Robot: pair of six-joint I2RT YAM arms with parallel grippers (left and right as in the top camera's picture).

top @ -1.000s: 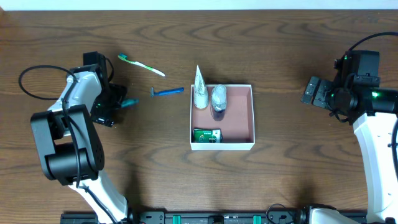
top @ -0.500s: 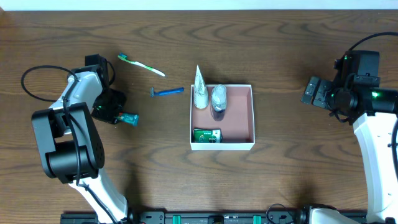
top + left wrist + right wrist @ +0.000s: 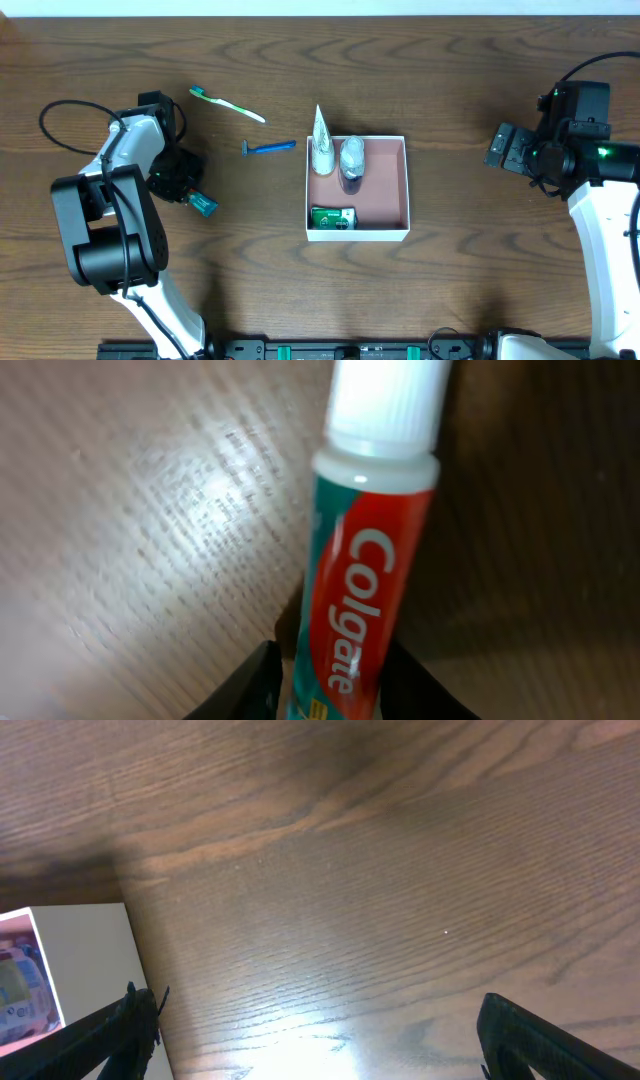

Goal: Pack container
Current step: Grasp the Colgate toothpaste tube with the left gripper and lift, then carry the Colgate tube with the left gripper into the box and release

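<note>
The container (image 3: 408,185), a white-walled square box with a pink-brown floor, sits mid-table holding a white cone-shaped tube (image 3: 322,140), a clear bottle (image 3: 351,160) and a green packet (image 3: 333,217). Far to its left, my left gripper (image 3: 185,190) is closing on a small teal and red Colgate toothpaste tube (image 3: 204,203). In the left wrist view the tube (image 3: 365,580) points its white cap away from me, and both black fingers (image 3: 250,685) close on its lower end on either side of my left gripper (image 3: 335,690). My right gripper (image 3: 505,148) hovers open right of the container, its jaws (image 3: 320,1040) wide over bare wood, with the container's wall (image 3: 95,960) at the left.
A green and white toothbrush (image 3: 228,104) lies at the back left, and a blue razor (image 3: 270,148) lies between it and the container. A black cable loops beside the left arm (image 3: 60,120).
My left gripper's jaws are closing on the toothpaste tube, and the tube has swung toward the table's front with it. The right arm has stayed still.
</note>
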